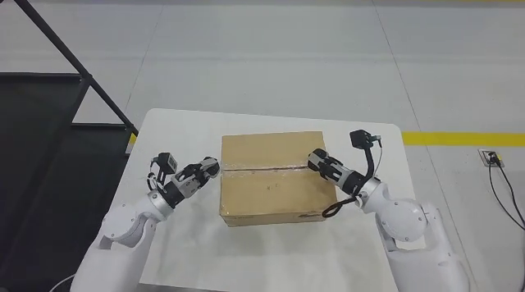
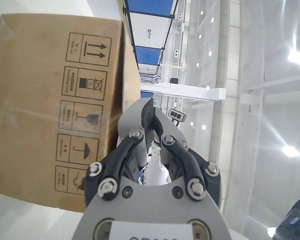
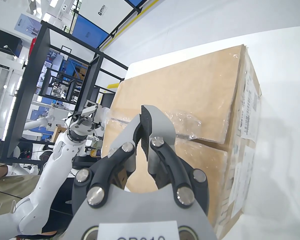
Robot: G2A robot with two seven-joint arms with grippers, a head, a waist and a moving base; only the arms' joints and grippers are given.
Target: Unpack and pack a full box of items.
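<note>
So the box (image 1: 272,177) is sitting shut in the middle of the table (image 1: 189,136), roughly square to its edges. The two top flaps are meeting in a seam that's running left to right. Clear tape (image 3: 182,123) is wrinkling up over that seam near the right end. The left side is showing a column of handling symbols (image 2: 85,106), and the right side is carrying a white label (image 3: 250,111).

The left gripper (image 1: 212,165) is hanging just beside the box's left face, up by the top edge. Its fingers are pressed together with nothing between them. I can't tell if the tip is actually touching the cardboard.

The right gripper (image 1: 314,159) is coming in over the top's right edge, right by the end of the seam. It's also pinched closed on nothing and pointing along the tape line.

Room-wise, bare tabletop is showing on all four sides of the box, with wider strips on the left and right where the arms are working. A black rack (image 1: 49,128) is standing off the table's left side, close to its far left corner. Open floor is stretching away beyond the far edge, with a yellow line (image 1: 459,138) running off to the right.
</note>
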